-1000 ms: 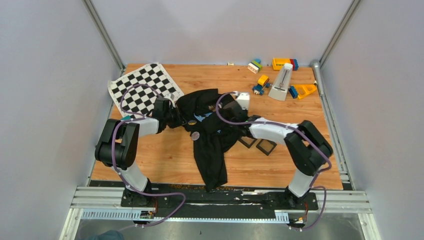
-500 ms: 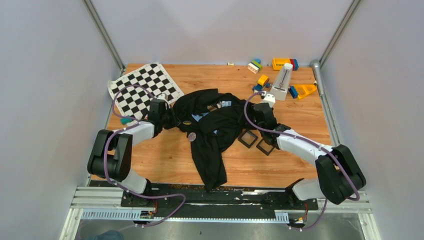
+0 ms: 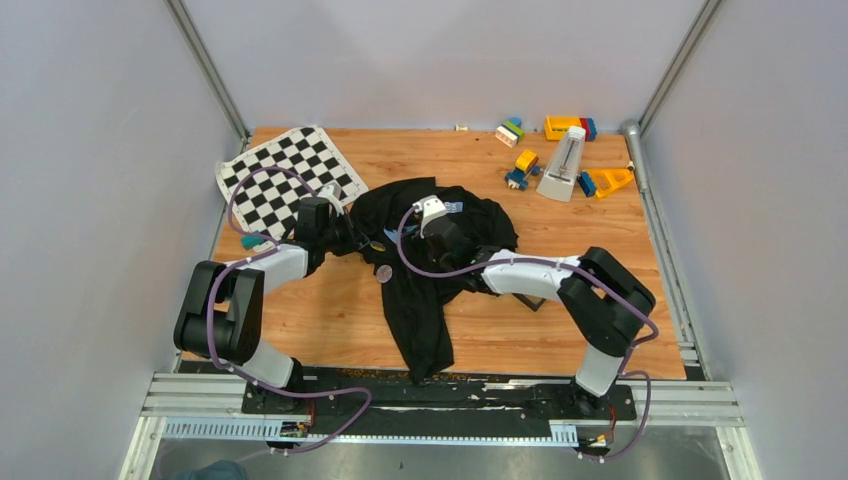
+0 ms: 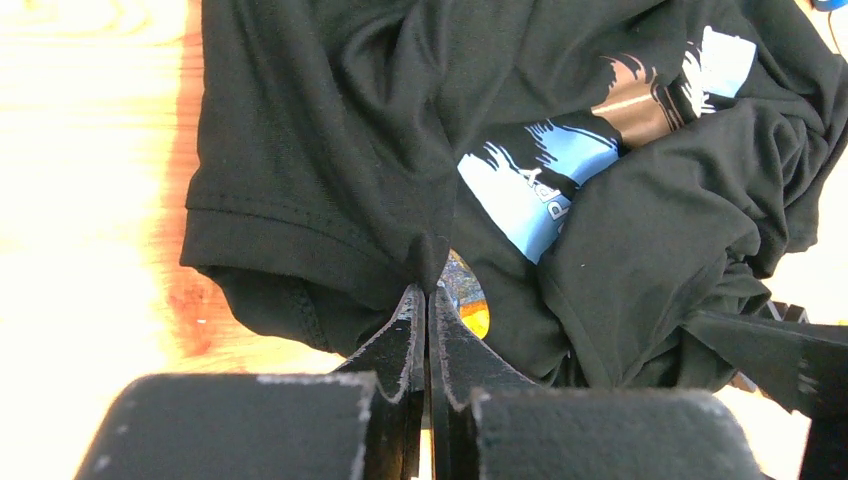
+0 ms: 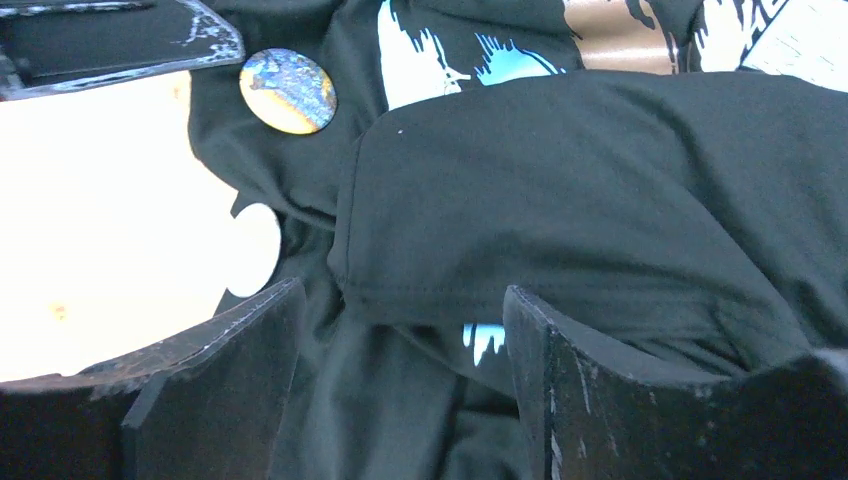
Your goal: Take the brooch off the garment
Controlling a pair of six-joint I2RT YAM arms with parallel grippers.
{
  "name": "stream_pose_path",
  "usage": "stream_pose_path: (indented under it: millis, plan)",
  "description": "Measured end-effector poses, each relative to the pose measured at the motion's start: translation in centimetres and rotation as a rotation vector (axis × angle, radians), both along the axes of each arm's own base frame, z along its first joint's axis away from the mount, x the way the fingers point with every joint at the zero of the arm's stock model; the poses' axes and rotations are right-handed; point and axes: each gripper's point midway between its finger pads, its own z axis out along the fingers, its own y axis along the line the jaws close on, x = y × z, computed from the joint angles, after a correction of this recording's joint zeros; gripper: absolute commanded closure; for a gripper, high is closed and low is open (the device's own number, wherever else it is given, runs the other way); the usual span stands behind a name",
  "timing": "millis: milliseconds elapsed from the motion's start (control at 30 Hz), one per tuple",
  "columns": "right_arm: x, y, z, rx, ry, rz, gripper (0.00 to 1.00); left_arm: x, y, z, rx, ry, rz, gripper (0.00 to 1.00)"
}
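The garment (image 3: 432, 262), black cloth with a blue, white and brown print (image 4: 560, 170), lies crumpled mid-table. The brooch (image 3: 384, 272), a small pale round disc, sits at the cloth's left edge; it looks washed-out in the right wrist view (image 5: 252, 250). Above it a round blue-and-yellow badge (image 5: 288, 91) is on the cloth. My left gripper (image 3: 350, 238) is shut, pinching a fold of the garment's left edge (image 4: 428, 292). My right gripper (image 3: 436, 243) hovers open over the garment's middle (image 5: 400, 310), with a cloth fold below its fingers and nothing held.
A black-and-white chequered mat (image 3: 290, 175) lies at the back left. Toy blocks (image 3: 565, 128) and a white metronome (image 3: 566, 165) stand at the back right. A small black tray (image 3: 537, 301) peeks out beneath my right forearm.
My right gripper drew a fold of the garment to the right, opened there, and has swung back left over the garment, still open. The left gripper keeps its pinch.
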Motion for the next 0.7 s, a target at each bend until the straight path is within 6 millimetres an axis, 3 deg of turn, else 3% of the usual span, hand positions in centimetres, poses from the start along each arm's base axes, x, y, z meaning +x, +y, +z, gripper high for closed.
stream_pose_path:
  millis: [167,267,367,467,600,700]
  plan:
    - [0.6,1.1,-2.1,-0.066,0.012,0.000,0.35,0.0,-0.1,0.1,-0.005,-0.003,-0.008,0.98]
    - [0.8,1.4,-3.0,-0.109,0.010,-0.005,0.58,0.0,-0.1,0.1,-0.005,-0.003,-0.008,1.00]
    - [1.2,1.6,-3.4,-0.147,-0.006,-0.032,0.96,0.0,0.1,-0.1,0.003,0.002,0.002,1.00]
    - [1.8,0.6,-3.3,-0.179,-0.031,-0.104,1.00,-0.2,0.7,-0.6,0.028,0.023,0.030,1.00]
    - [2.9,-3.2,-2.7,-0.184,-0.048,-0.268,1.00,-0.4,2.0,-1.4,0.076,0.056,0.088,1.00]
    - [4.3,-9.8,-1.3,-0.135,-0.022,-0.470,1.00,-0.6,3.2,-2.0,0.119,0.078,0.138,1.00]
